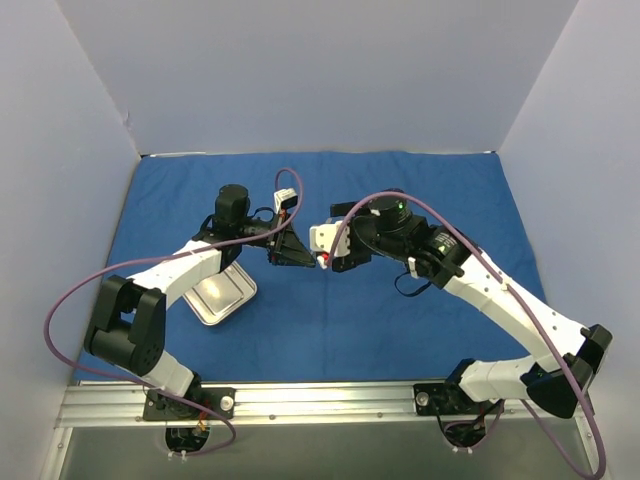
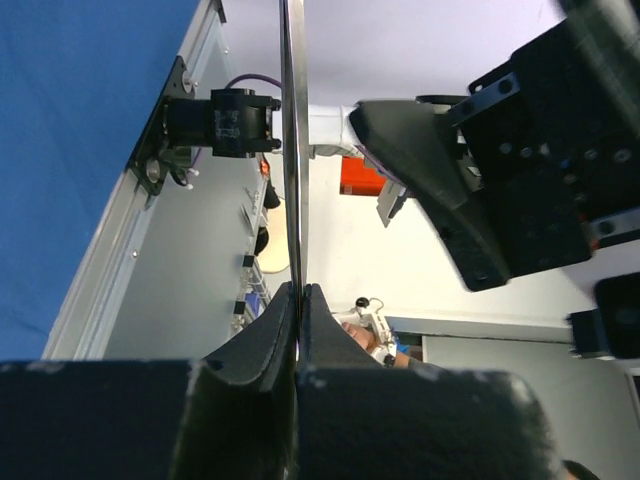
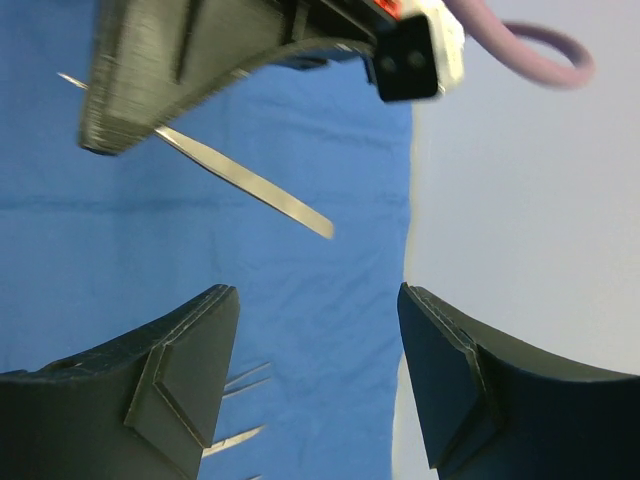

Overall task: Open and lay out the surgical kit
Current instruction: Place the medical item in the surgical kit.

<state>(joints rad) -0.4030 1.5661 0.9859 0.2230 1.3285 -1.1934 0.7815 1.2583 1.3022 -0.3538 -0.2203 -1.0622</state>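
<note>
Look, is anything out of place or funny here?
One thin silvery instrument is up in the air, pinched in the shut left end effector, not lying on the blue cloth. The open right end effector faces it. Nothing looks spilled or broken.

Right gripper (image 3: 315,300) gaped wide, nothing between its fingers! Above it, a thin silvery instrument (image 3: 250,185) poked out from the left gripper (image 3: 120,125), slanting across the blue cloth (image 3: 100,250), white wall (image 3: 520,200) alongside.

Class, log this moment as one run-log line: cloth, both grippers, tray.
stage: blue cloth laid flat | left gripper: shut on thin silvery instrument | right gripper: open, facing it | steel tray: on cloth
</note>
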